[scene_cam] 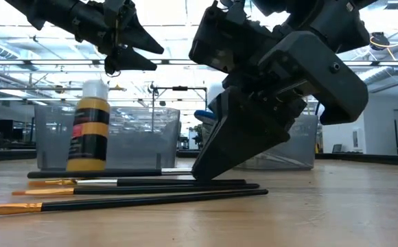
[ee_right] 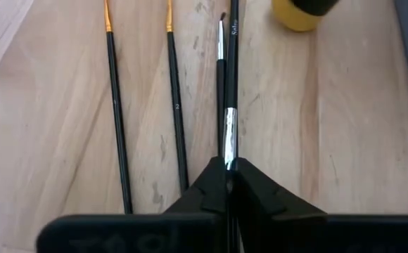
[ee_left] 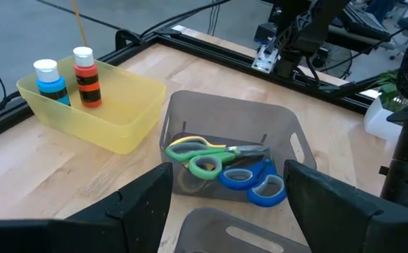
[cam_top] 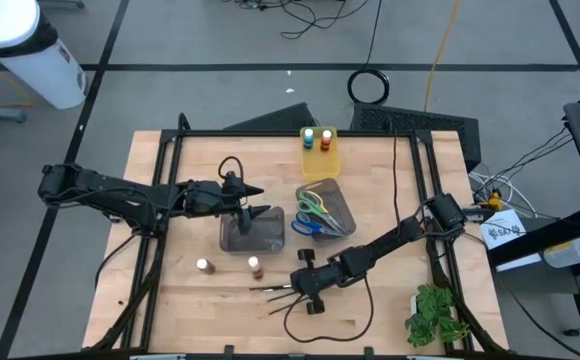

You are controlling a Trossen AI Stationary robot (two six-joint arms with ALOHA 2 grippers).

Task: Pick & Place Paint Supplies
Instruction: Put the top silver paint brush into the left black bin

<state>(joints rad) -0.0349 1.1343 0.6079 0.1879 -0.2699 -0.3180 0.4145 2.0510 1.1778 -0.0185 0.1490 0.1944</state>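
Right tool [ee_right: 227, 184] is down on the worktop [cam_top: 390, 310], clenched on one thin dark brush [ee_right: 230, 84]. That brush lies flat among the other brushes [ee_right: 116, 119], just in front of the empty grey bin [cam_top: 252, 230] and near a yellow-banded paint pot [scene_cam: 90, 127]. Left tool [cam_top: 253, 201] hangs released above that same bin. Scissors [ee_left: 221, 165] sit in the neighbouring grey bin.

In the right wrist view the right gripper's fingers [ee_right: 211, 193] cover the near end of the pinched brush [ee_right: 231, 84]; the yellow pot [ee_right: 302, 10] beyond them is cut off.
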